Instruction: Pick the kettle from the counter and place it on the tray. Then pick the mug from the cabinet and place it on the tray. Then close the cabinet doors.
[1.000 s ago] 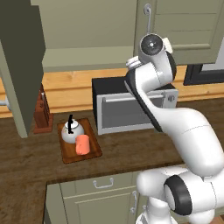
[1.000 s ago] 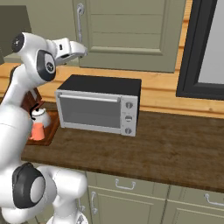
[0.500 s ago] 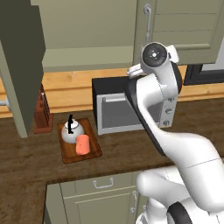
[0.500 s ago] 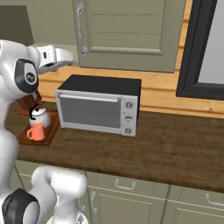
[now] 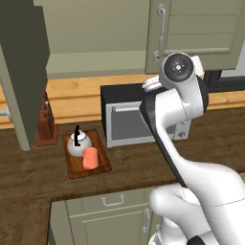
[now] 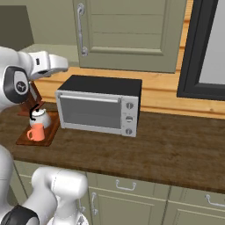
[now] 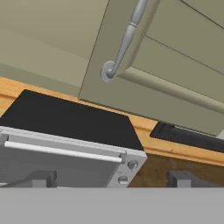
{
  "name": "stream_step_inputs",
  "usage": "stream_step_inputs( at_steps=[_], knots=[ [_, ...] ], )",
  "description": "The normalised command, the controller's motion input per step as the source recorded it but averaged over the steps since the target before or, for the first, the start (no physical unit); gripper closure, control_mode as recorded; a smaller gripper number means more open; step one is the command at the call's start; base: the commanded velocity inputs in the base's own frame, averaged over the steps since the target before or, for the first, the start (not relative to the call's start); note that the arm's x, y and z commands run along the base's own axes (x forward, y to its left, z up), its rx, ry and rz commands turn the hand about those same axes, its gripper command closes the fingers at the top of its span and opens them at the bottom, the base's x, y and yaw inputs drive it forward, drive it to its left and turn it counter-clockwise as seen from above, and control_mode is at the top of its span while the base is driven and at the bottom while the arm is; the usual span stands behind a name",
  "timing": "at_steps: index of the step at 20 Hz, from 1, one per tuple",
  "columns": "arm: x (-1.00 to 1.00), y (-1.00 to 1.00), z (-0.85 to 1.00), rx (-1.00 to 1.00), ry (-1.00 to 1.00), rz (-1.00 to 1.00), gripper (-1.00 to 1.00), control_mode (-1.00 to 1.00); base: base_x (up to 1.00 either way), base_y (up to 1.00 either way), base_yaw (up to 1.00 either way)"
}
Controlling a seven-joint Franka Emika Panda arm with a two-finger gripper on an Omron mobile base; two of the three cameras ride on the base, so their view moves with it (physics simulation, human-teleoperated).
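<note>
The silver kettle (image 5: 78,142) (image 6: 39,117) and the orange-red mug (image 5: 90,158) (image 6: 35,132) stand side by side on the wooden tray (image 5: 103,161) (image 6: 49,133), on the dark counter (image 5: 28,172) (image 6: 176,149). The olive cabinet (image 5: 95,33) has its left door (image 5: 24,72) swung wide open. Its right door (image 5: 201,33) (image 6: 127,35) (image 7: 166,74) carries a silver handle (image 5: 160,28) (image 7: 124,43). My gripper (image 7: 111,179) is open and empty. It hangs over the oven's top and looks up at that handle. The hand (image 6: 50,61) is well above the tray.
A black and grey toaster oven (image 5: 139,119) (image 6: 99,105) (image 7: 65,135) stands on the counter right of the tray. A brown knife block (image 5: 45,124) sits behind the tray by the wall. A dark window frame (image 6: 197,48) is to the right. Drawers (image 6: 145,197) run below.
The arm has folded and the hand has sunk a little and drawn back, away from the cabinet. Kettle, mug and tray have not moved. The gripper has stayed open.
</note>
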Motion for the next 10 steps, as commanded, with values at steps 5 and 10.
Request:
stream_step_inputs(
  at_steps=[5, 10],
  knots=[
    [-0.39, 0.21, 0.0, 0.05, 0.0, 0.0, -1.0, -1.0, 0.0, 0.0, 0.0],
    [-0.44, 0.37, 0.01, 0.18, -0.02, 0.05, -1.0, -1.0, 0.0, 0.0, 0.0]
  ],
)
